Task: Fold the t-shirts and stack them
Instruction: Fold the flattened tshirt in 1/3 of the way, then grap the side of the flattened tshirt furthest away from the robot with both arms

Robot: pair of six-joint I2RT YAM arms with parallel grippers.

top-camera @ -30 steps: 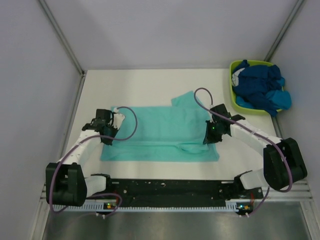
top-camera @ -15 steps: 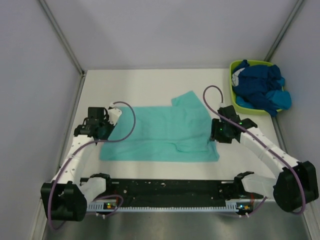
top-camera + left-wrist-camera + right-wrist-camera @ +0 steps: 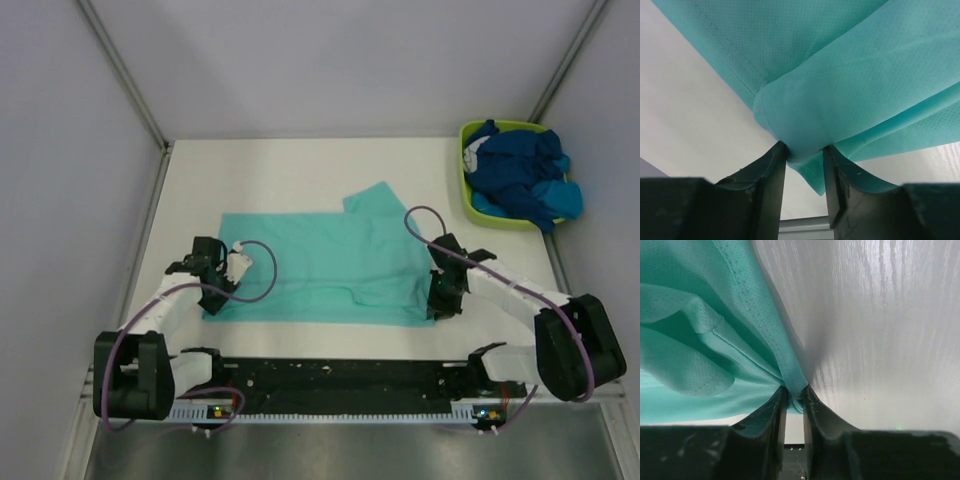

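Note:
A mint teal-green t-shirt (image 3: 320,262) lies spread on the white table, one sleeve sticking out at the far right. My left gripper (image 3: 213,297) is closing on the shirt's near left corner; in the left wrist view the cloth (image 3: 840,85) bunches between the gripper (image 3: 804,152). My right gripper (image 3: 436,306) is shut on the near right corner; in the right wrist view a hemmed edge (image 3: 715,335) is pinched in the gripper (image 3: 794,396). Dark navy and brighter blue t-shirts (image 3: 515,180) are heaped in the tub.
A lime-green plastic tub (image 3: 468,196) stands at the far right of the table (image 3: 290,165). Grey walls close in the left, back and right. A black rail (image 3: 340,378) runs along the near edge between the arm bases.
Both grippers have moved toward the near edge, while the shirt's near hem has stayed about where it was. The shirt now lies flatter, and its near fold has spread out.

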